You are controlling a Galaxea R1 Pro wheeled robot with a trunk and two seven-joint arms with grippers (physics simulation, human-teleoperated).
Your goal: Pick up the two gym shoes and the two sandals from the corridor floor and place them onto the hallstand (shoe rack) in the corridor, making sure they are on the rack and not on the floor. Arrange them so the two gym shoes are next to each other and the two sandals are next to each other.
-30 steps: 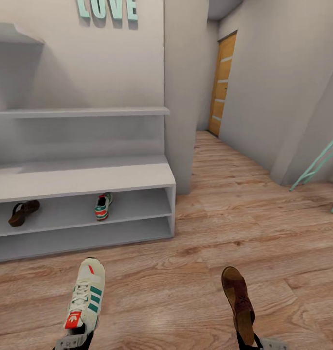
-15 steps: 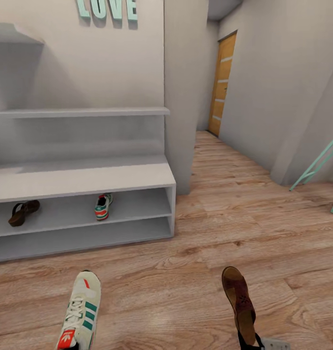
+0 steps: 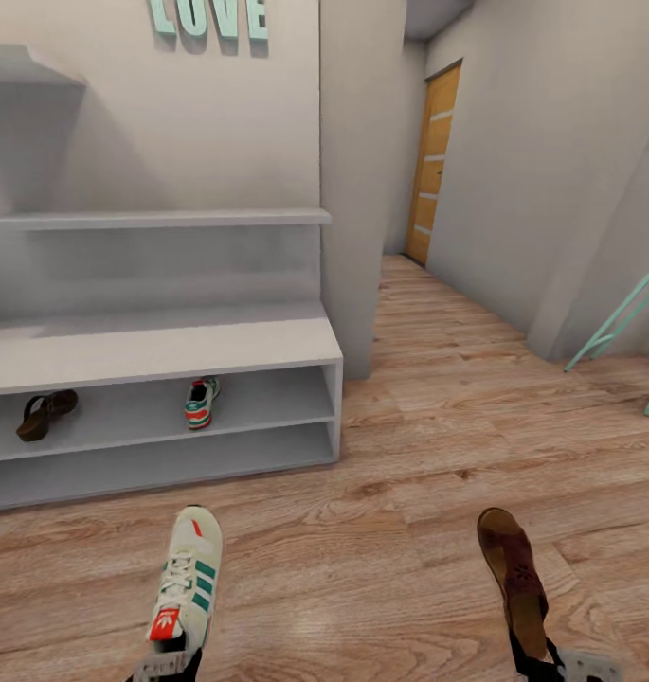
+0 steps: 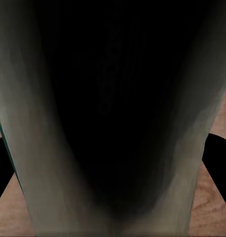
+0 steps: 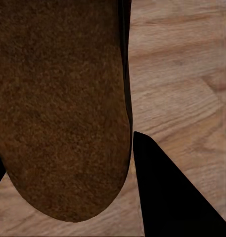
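Head view: both claws, gripping gym shoe point(image 3: 187, 580) and sandal point(image 3: 515, 580), have shifted right since earlier.

The corridor floor point(image 3: 438, 445) looks like light brown wood planks with clear grain and a soft shine. The hallstand point(image 3: 163, 346) has a smooth, matt, pale grey painted surface. The held gym shoe point(image 3: 187, 583) looks like cream leather or synthetic with woven white laces. The held sandal point(image 3: 515, 583) has a dark brown footbed, rough and fibrous like suede in the right wrist view. The far door point(image 3: 436, 161) looks like smooth orange wood.
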